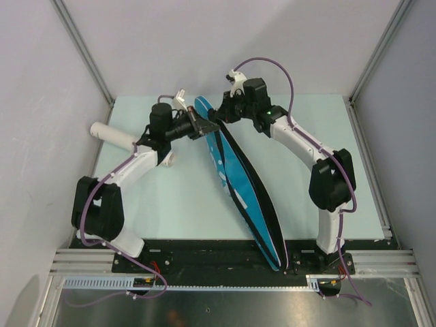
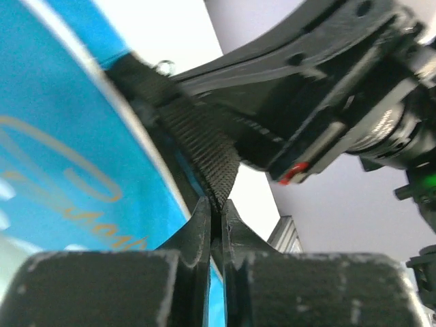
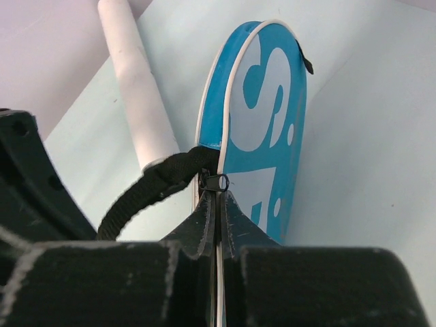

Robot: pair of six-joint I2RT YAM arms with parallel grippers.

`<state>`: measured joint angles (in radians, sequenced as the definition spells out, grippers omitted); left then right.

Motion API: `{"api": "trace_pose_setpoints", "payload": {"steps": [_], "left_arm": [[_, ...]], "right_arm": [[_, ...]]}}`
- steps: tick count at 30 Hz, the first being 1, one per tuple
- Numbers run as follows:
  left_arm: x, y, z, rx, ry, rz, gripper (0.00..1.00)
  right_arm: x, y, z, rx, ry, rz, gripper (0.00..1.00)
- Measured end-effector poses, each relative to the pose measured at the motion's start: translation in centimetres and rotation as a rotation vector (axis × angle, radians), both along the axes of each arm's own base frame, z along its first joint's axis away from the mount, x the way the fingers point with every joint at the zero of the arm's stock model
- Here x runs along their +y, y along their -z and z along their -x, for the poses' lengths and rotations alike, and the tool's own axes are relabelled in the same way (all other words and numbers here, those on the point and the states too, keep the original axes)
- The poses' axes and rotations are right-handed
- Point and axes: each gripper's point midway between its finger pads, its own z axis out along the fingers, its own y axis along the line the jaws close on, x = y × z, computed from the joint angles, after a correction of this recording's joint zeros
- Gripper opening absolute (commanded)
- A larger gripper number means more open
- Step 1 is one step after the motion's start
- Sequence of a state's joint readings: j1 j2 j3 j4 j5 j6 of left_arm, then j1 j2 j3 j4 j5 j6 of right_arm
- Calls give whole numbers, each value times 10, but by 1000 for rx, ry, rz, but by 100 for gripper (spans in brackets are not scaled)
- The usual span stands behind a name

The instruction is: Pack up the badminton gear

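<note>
The long blue racket bag (image 1: 244, 184) stands on edge across the table from back centre to the near edge. It also shows in the left wrist view (image 2: 61, 157) and the right wrist view (image 3: 262, 116). My left gripper (image 1: 201, 127) is shut on the bag's black strap (image 2: 204, 153) at the bag's far end. My right gripper (image 1: 219, 116) is shut on the bag's zipper pull (image 3: 216, 182) next to the strap (image 3: 146, 187). The white cardboard tube (image 1: 114, 135) lies at the back left, partly under my left arm; it also shows in the right wrist view (image 3: 136, 88). Rackets and shuttlecocks are out of view.
The pale green table top (image 1: 170, 204) ends at grey walls on the left, right and back. A black base rail (image 1: 204, 255) runs along the near edge under the bag's near end.
</note>
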<state>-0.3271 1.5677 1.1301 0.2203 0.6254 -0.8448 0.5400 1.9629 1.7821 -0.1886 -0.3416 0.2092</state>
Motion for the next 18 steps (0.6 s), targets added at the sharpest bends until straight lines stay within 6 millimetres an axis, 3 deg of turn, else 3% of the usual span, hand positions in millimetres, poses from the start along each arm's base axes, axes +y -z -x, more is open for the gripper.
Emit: {"api": "trace_pose_setpoints", "payload": {"steps": [4, 8, 14, 18], "left_arm": [[38, 20, -8, 17, -112, -39, 18], [63, 30, -22, 20, -199, -90, 43], [66, 36, -33, 47, -205, -115, 69], [58, 22, -40, 28, -164, -95, 83]], "right_arm": [[0, 0, 4, 21, -47, -36, 0], [-4, 1, 7, 48, -76, -94, 0], [-8, 2, 8, 76, -102, -142, 0], [-7, 1, 10, 84, -112, -162, 0]]}}
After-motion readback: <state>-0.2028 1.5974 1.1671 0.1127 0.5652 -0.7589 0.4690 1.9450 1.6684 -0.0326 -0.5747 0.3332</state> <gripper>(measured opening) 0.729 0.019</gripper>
